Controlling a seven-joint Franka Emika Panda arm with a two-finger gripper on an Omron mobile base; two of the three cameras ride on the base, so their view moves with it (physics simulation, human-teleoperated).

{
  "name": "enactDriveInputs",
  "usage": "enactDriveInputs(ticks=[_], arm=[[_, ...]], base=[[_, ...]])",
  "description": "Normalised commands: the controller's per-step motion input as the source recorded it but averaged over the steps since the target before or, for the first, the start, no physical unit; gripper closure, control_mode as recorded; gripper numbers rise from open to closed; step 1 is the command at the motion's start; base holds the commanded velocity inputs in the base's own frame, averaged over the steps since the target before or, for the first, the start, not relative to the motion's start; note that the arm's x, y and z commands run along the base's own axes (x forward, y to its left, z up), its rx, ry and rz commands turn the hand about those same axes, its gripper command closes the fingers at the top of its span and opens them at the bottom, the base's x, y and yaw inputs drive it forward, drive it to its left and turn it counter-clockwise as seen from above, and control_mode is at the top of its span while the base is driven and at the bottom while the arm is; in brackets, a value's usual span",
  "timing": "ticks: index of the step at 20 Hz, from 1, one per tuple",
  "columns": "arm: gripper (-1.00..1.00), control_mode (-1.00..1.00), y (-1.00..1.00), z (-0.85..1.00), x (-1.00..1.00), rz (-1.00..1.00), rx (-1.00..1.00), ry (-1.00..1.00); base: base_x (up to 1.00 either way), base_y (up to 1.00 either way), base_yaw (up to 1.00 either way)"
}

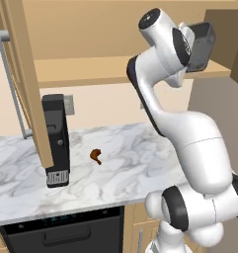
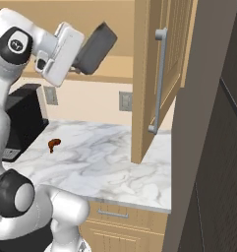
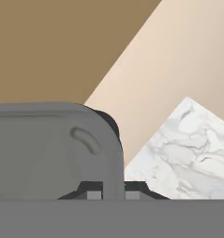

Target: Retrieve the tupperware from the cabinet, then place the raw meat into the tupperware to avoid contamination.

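Grey plastic, low rectangular tupperware [image 2: 95,48] sits pinched by its rim in my jaws, lifted just in front of the tan wooden cabinet's [image 1: 115,69] shelf. I judge it light, stiff and slick; a rim hold suits it.

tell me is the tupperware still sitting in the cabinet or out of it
Out. The tupperware hangs tilted in the claw, lifted clear in front of the cabinet shelf, above the counter.
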Motion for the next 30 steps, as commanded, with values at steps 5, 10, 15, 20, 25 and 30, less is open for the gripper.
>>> enactDriveInputs(ticks=[5,10,15,20,25,30], arm=[[1.00,-1.00,0.55,-0.13,-0.97,-0.14,0.00,-0.02],[1.00,-1.00,0.52,-0.13,-1.00,-0.12,0.00,-0.02],[1.00,-1.00,0.44,-0.31,-1.00,-0.07,0.02,-0.07],[1.00,-1.00,0.36,-0.43,-1.00,-0.05,0.06,-0.06],[1.00,-1.00,0.14,-0.40,-0.79,-0.05,0.10,-0.09],[1.00,-1.00,0.16,-0.35,-0.31,0.01,0.09,-0.03]], base=[[0.00,0.00,0.00],[0.00,0.00,0.00],[0.00,0.00,0.00],[0.00,0.00,0.00],[0.00,0.00,0.00],[0.00,0.00,0.00]])
